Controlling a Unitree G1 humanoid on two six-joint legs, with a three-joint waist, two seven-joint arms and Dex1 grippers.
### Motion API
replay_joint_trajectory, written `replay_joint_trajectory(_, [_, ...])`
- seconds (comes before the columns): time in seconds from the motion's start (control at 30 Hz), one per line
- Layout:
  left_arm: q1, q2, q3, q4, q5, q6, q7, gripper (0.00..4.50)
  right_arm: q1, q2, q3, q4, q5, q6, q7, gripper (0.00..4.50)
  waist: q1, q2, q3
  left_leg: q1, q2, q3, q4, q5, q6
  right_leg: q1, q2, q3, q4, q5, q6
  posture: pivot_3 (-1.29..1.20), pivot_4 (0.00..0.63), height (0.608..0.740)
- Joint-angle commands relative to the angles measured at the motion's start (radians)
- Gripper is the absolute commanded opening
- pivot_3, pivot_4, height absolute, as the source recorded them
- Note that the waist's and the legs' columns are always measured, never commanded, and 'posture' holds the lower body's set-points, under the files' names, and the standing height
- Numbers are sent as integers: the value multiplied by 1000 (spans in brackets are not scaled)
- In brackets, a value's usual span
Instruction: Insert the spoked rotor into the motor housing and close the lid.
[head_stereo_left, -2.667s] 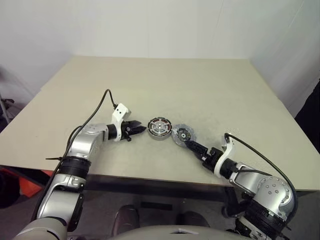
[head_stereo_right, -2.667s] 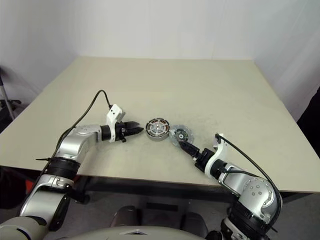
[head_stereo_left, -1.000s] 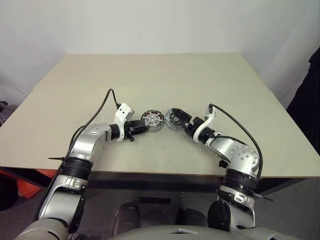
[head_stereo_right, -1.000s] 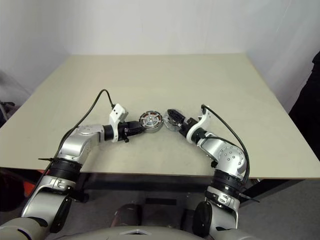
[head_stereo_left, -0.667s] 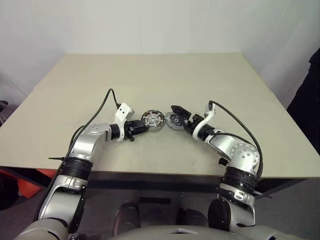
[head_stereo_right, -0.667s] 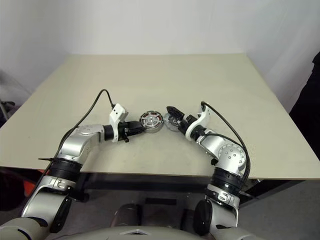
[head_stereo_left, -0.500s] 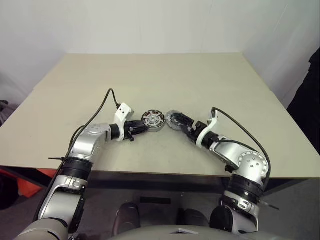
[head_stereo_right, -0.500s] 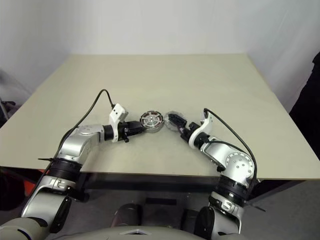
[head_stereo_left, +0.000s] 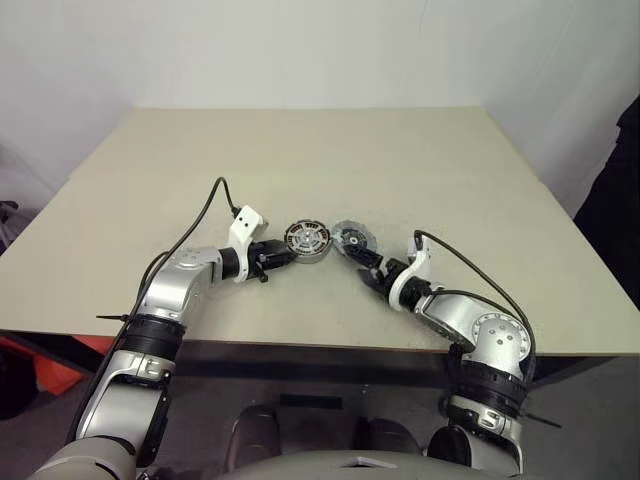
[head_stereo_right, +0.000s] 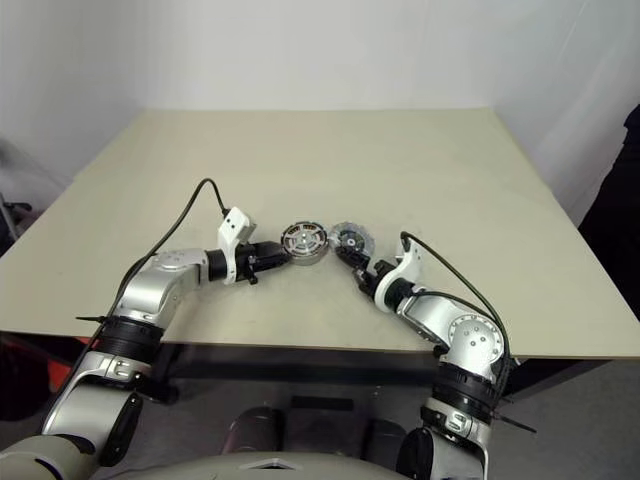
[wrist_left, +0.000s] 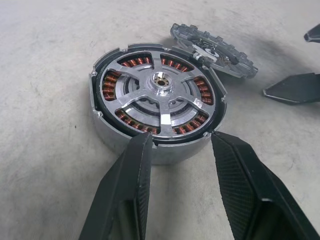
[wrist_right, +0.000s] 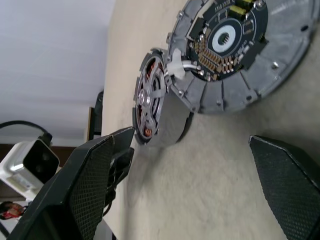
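The motor housing (head_stereo_left: 306, 240) stands on the table with copper windings showing. The spoked rotor (wrist_left: 161, 86) sits inside it, black rim and silvery spokes face up. My left gripper (head_stereo_left: 284, 256) is part open at the housing's near wall, one finger (wrist_left: 131, 165) on each side. The grey lid (head_stereo_left: 352, 238) lies just right of the housing, one edge leaning on its rim (wrist_right: 235, 55), circuit side towards my right wrist camera. My right gripper (head_stereo_left: 366, 273) hovers open a little short of the lid, nothing between its fingers (wrist_right: 95, 170).
The beige table (head_stereo_left: 300, 150) stretches bare beyond the parts. Its near edge runs just behind both wrists. A black cable (head_stereo_left: 205, 205) arcs over my left forearm, and another (head_stereo_left: 470, 270) loops over the right one.
My right gripper moved level beside the lid, staying open. The left gripper and housing kept still, but the lid moved.
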Motion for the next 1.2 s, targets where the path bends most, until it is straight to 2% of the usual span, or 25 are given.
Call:
replay_joint_trajectory(0.03, [-4, 13, 17, -33, -7, -5, 2, 2030, -41, -27, 24, 49, -40, -72, 29, 4457, 0, 0, 0, 0, 0, 0, 0, 0, 0, 0, 0, 0, 0, 0, 0, 0, 0, 740])
replay_joint_trajectory(0.23, [5, 17, 21, -45, -9, -1, 8, 2030, -100, -68, 41, 147, -96, -173, 85, 4457, 1, -1, 0, 0, -1, 0, 3, 0, 0, 2, -1, 0, 0, 1, 1, 0, 0, 740])
replay_joint_trajectory(0.6, [14, 15, 23, -62, -12, 8, 20, 2030, -166, -62, 65, 225, -155, -311, 153, 4457, 0, -2, -1, 0, -3, 0, 5, 0, 0, 2, -4, 0, 0, 3, 1, 0, 0, 740])
replay_joint_trajectory(0.97, [12, 13, 31, -50, -11, 8, 37, 2030, -273, -31, 228, 165, -199, -348, 347, 4457, -8, -2, -1, -2, -2, 0, 5, -2, 3, 1, -3, 0, 0, 7, -5, 0, 0, 740])
replay_joint_trajectory(1.2, [21, 42, 75, -33, -15, 2, 58, 2030, -298, -7, 326, 175, -243, -338, 385, 4457, -7, -3, -1, -3, -2, 0, 5, -3, 5, 1, -3, 0, -2, 7, -5, 0, 0, 740])
